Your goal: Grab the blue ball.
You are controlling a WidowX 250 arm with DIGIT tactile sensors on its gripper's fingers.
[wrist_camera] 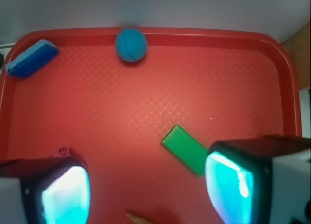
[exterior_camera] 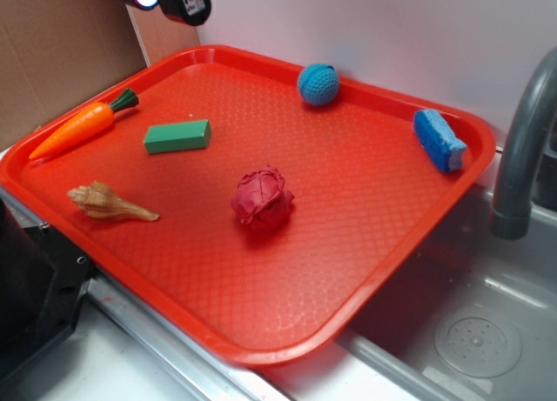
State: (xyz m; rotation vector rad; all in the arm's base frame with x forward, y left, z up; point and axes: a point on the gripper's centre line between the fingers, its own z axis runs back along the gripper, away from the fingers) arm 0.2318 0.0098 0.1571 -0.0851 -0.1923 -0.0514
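Your gripper (wrist_camera: 146, 185) is wide open and holds nothing. Far ahead on its left lies the blue sponge (wrist_camera: 32, 58); don't grab that by mistake. The blue ball (wrist_camera: 131, 44) sits straight ahead, touching the tray's far rim (wrist_camera: 204, 33). It is round, so it could roll away if a finger (wrist_camera: 65, 195) bumps it.

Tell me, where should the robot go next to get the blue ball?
Probably forward across the tray, toward the far rim. The gripper is open, holds nothing and is high up, while the ball sits by that rim, ahead and a little left in the wrist view, past the green block.
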